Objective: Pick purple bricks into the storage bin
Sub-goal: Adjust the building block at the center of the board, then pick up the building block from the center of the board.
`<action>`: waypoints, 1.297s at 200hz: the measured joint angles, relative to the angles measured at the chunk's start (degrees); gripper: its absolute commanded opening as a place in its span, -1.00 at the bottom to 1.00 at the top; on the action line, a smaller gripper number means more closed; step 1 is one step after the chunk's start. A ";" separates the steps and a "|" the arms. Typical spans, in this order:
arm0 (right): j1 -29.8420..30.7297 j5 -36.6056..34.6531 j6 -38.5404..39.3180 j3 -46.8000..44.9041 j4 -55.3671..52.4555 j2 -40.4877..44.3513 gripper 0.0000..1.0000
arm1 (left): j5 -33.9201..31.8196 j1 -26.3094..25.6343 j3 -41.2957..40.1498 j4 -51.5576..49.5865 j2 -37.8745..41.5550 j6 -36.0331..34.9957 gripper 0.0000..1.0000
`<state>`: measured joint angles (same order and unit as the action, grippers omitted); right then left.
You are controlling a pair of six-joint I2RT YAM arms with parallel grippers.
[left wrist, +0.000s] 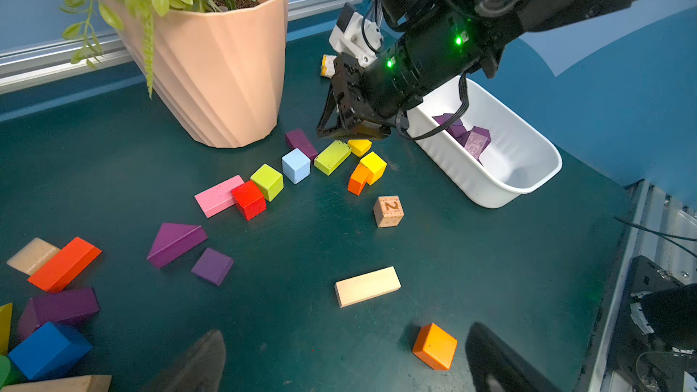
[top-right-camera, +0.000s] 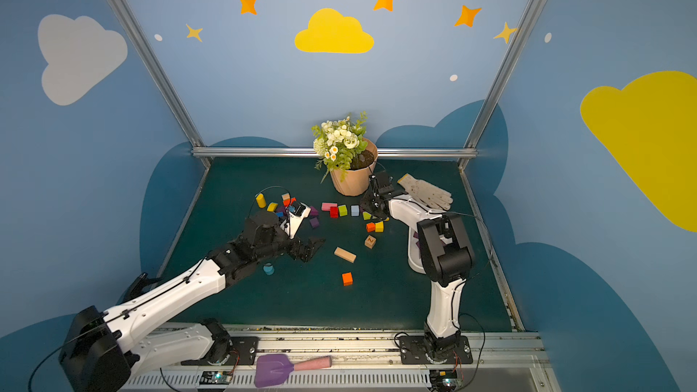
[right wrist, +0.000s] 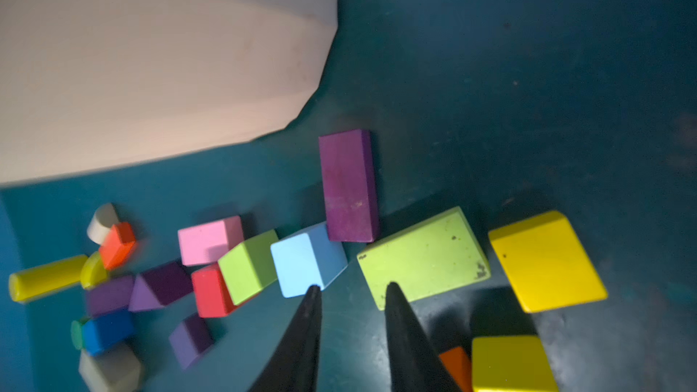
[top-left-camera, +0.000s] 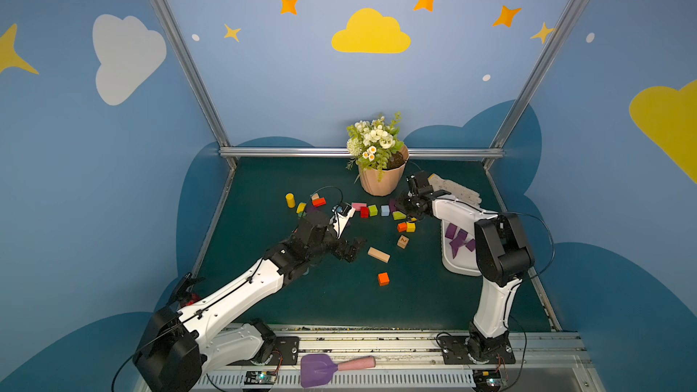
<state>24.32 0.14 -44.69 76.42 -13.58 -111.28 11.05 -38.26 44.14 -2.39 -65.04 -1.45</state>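
R gripper: fingers a little apart, nothing btwn them, tips low over the tabletop, btwn a light-blue cube and a lime oblong. 1 purple oblong brick lies flat just past the tips, just beside the blue cube. In both top views this spot is right of ctr, just below the peach flowerpot.

L gripper, ctr of frame in a top view: fingers wide apart, empty, over bare tabletop near a plain wooden oblong.

Storage bin sits right of ctr in a top view, partly hidden by the R arm, w/ several purple bricks inside. Loose on the tabletop: 1 purple wedge, 1 purple cube just beside it, and 1 purple oblong in a pile w/ a blue block and an orange block.
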 measured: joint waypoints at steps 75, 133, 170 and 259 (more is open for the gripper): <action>1.66 -3.65 1.70 0.13 6.54 -4.55 -0.08 | -0.02 0.00 0.00 0.00 0.00 0.00 1.00; 1.84 -5.25 3.17 1.88 7.69 -6.91 -0.03 | -0.02 0.00 0.00 0.00 0.02 0.00 1.00; 2.34 -6.56 3.85 4.15 7.15 -9.14 0.00 | -0.02 0.00 0.00 0.00 0.02 0.00 1.00; 3.61 -14.19 3.78 8.00 1.18 -10.86 -0.09 | -0.02 0.00 0.00 0.00 0.04 0.00 1.00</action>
<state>27.92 -14.04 -40.91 84.42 -12.40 -122.15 11.03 -38.26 44.14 -2.39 -64.99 -1.45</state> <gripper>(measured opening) 0.465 0.999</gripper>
